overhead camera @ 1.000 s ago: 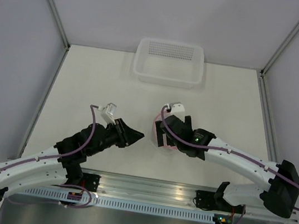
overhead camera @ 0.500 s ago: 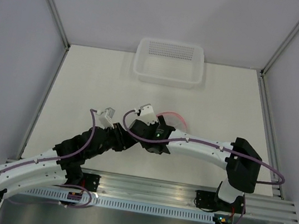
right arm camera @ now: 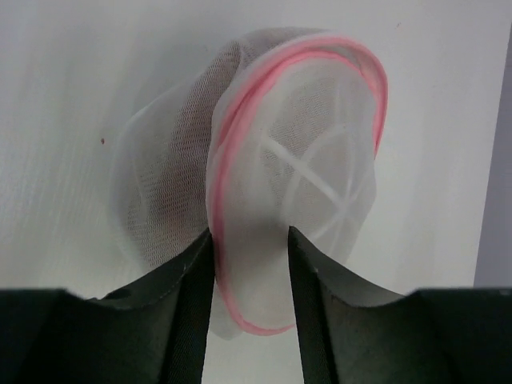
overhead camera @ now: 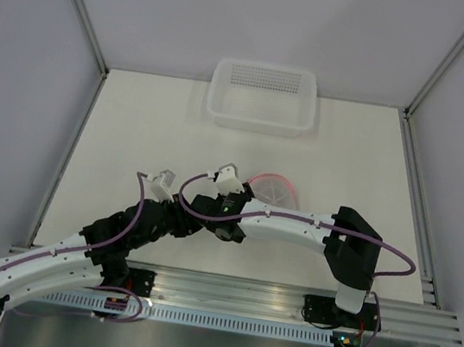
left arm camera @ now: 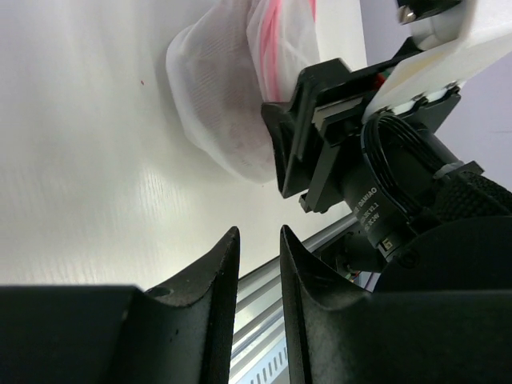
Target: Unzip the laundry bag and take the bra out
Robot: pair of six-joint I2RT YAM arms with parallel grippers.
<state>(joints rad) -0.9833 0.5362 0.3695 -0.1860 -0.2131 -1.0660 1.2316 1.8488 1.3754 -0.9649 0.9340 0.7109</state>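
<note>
While the top view hides most of the contact, we see the laundry bag (overhead camera: 272, 188) lying on the table (overhead camera: 132, 141) near its middle. It sits just beyond the right arm, which reaches across to the left and covers the bag's near edge. The basket (overhead camera: 259, 122) stands at the far edge, well apart from the bag.

From the right wrist, we look straight at the bag. Its pink trim curves down through the gap of the right gripper (right arm camera: 250, 236), and white mesh bulges out on either side. One finger stands on each side of the trimmed edge, with the mesh up against their inner faces. Whether they squeeze the fabric or only straddle it we cannot tell. Something darker shows through the mesh in the left half, too blurred for us to name. We also cannot tell whether the zipper is open.

From the left wrist, we see the left gripper (left arm camera: 258, 240) low over the table, with its fingers drawn near each other. Only a narrow slit is left between them, and nothing is in it. Ahead of it sits the black wrist (left arm camera: 344, 144) of the right arm, just beside the bag.
</note>
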